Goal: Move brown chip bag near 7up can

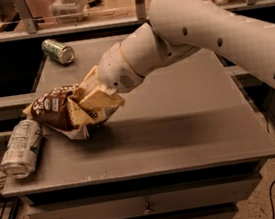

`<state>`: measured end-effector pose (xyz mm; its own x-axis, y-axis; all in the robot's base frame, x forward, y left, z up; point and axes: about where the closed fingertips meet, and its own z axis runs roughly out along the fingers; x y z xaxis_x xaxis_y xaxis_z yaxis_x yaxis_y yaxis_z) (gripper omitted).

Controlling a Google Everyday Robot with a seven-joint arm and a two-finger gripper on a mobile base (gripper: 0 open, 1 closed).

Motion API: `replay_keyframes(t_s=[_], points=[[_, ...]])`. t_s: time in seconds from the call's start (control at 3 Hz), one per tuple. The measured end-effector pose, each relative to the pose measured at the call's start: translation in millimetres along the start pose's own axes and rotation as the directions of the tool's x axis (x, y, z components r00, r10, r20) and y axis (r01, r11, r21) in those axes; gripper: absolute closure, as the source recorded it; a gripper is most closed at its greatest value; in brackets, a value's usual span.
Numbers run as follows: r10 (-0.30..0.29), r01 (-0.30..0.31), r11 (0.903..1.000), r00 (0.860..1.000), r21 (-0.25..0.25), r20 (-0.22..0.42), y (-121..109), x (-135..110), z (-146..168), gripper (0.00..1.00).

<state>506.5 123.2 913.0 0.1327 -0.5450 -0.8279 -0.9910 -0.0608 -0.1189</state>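
Camera view | tool (96,92) mid-left, releasing brown chip bag (56,108) | 7up can (21,148) just beside it

Gripper (96,90) at the crinkly brown-and-yellow chip bag (51,108), buried in its pale folds and mostly out of sight. The big white robot arm (207,26) runs off the right edge. Green print on the pale silvery drink can (21,148), lying at the grey worktop's (180,126) left edge, is too small to read. The bag's white lettering is blurred too.
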Motion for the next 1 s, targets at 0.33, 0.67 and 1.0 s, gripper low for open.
replay_keyframes(t_s=[0.33,0.67,1.0], points=[[-0.009,0.009,0.9992,1.0,0.04,0.0,0.3,0.8,-7.9,0.12],[-0.011,0.011,0.9992,1.0,0.038,0.0,1.1,-0.3,-7.1,0.0],[-0.011,0.011,0.9992,1.0,0.038,0.0,1.1,-0.3,-7.1,0.0]])
